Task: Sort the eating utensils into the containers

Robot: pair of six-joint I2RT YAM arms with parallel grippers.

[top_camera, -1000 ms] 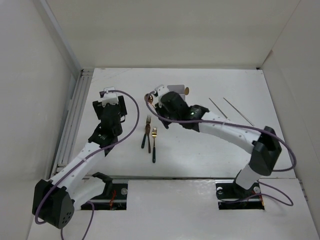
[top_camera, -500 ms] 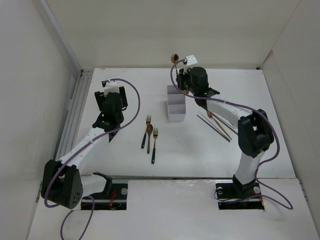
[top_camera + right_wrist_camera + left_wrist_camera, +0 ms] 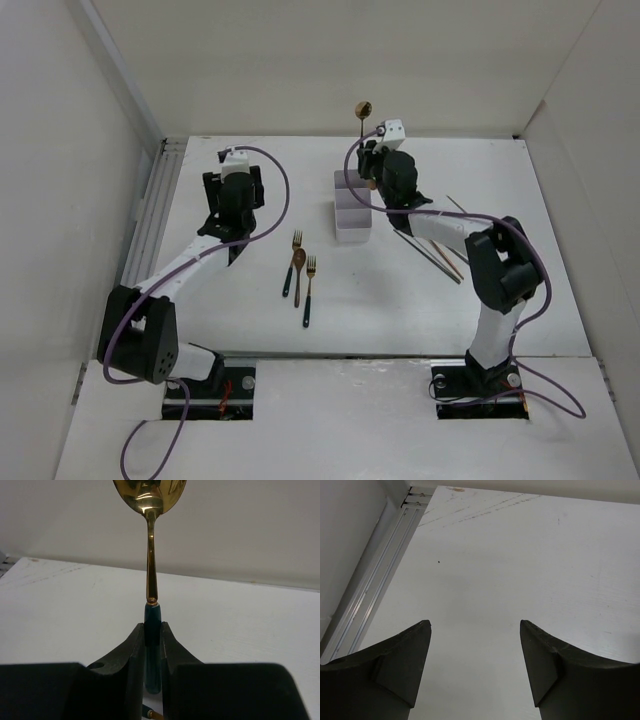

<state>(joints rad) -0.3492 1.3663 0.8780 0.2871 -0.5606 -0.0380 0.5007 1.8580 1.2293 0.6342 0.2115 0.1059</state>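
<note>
- Right pincer (image 3: pixel 370 165), seen from the top view, was clamped on a spoon (image 3: pixel 362 109) held upright, bowl up, at the far end of the white box (image 3: pixel 353 240), close to the far edge of the desk (image 3: pixel 400 300).
- To do this step well, I judged it should lay the spoon level along one compartment and go low before letting go, so it would not bounce out. Whether the spoon hung above the box or just beside it could not be told, as the arm covered that end.
- Two forks (image 3: pixel 309 290) and another spoon (image 3: pixel 298 262) lay mid-desk. The chopsticks (image 3: pixel 432 250) lay right of the box, partly under the arm.
- Left wrist view: the left pincer (image 3: pixel 475 630) stood apart with nothing between its jaws, near the rail (image 3: pixel 375 590) along the left edge. No utensil showed.
- Right wrist view: the fingers (image 3: pixel 132 645) pinched the spoon's dark handle. The bowl was cropped at the top, the box was out of view, and a gold glint (image 3: pixel 150 713) below was unclear.
</note>
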